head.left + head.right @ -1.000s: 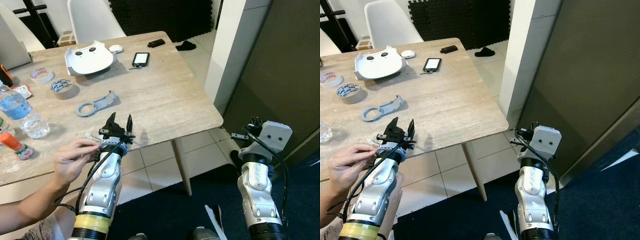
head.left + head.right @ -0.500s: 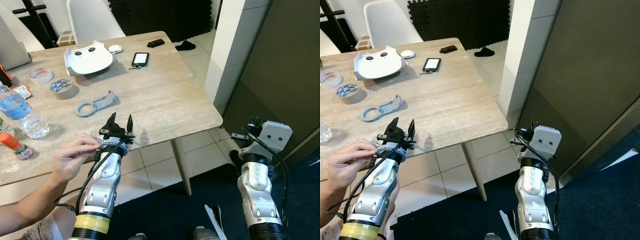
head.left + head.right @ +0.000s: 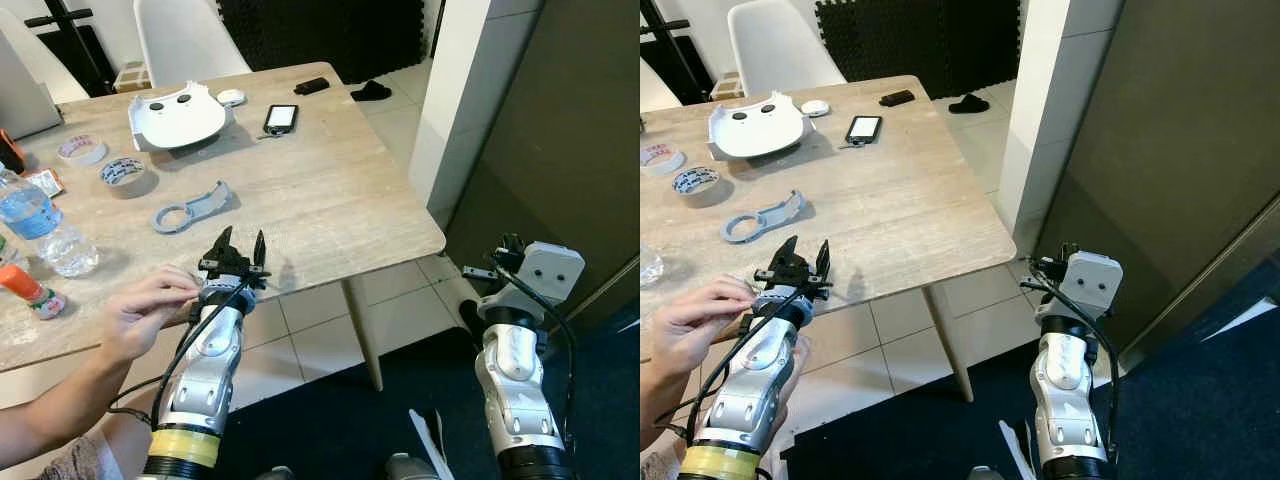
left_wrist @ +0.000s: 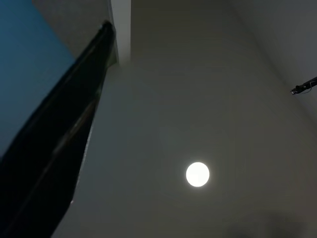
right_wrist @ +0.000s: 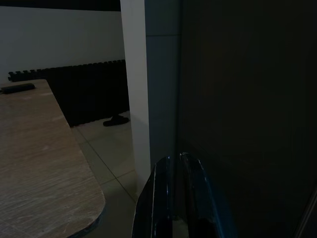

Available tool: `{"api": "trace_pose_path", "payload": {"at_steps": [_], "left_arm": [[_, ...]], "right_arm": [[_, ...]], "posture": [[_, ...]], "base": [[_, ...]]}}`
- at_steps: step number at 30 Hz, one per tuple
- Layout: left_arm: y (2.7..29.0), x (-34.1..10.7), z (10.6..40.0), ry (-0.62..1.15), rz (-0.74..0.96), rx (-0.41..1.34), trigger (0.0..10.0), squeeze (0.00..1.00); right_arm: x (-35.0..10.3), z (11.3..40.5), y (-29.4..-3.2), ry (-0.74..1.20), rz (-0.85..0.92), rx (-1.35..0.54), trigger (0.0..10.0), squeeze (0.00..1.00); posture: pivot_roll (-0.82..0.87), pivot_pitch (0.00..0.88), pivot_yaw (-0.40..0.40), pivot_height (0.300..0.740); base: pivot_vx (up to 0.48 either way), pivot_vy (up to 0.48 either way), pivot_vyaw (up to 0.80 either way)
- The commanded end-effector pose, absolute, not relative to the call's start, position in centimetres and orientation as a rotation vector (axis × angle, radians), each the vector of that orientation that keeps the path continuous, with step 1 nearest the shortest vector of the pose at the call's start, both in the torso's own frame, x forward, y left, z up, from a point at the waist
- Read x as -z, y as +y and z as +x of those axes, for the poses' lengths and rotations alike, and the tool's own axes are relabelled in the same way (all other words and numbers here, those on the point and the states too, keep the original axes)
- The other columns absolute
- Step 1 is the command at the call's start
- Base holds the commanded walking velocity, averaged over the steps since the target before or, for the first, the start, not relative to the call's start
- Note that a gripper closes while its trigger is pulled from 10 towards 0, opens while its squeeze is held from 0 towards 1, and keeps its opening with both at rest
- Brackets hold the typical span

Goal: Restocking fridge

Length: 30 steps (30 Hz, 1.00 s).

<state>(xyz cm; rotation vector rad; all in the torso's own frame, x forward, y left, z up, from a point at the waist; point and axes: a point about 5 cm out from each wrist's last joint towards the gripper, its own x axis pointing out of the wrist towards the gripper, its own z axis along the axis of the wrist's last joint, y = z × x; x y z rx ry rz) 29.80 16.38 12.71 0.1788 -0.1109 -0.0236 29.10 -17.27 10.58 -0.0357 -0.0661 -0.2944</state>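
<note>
Two tools point forward: left tool (image 3: 240, 243) spread, person's hand (image 3: 140, 315) touching it; right tool (image 5: 173, 196) together.

Silver jointed arms carry black cables, a yellow tape band (left arm only) and black two-fingered tools.

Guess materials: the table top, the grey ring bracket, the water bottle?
Table top: pale wood-grain, matte, probably laminate or veneer. Ring bracket: grey matte plastic, maybe 3D-printed; too small to confirm. Water bottle: clear, thin plastic with a blue label, see-through with glints.
</note>
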Motion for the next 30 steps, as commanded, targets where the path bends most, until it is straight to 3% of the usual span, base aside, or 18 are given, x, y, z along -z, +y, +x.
{"api": "trace_pose_path", "payload": {"at_steps": [1, 30], "left_arm": [[16.88, -12.13, 29.63, -0.085, 0.193, 0.012, 10.0, 0.0], [17.05, -12.53, 30.16, -0.095, 0.197, 0.008, 10.0, 0.0]], "right_arm": [[-10.26, 29.03, -17.36, -0.05, -0.032, 0.303, 10.0, 0.0], [-10.38, 29.44, -17.26, -0.05, -0.027, 0.302, 10.0, 0.0]], "posture": [[-0.06, 0.104, 0.01, 0.74], [-0.06, 0.108, 0.014, 0.74]], "base": [[0.0, 0.0, 0.0], [0.0, 0.0, 0.0]]}}
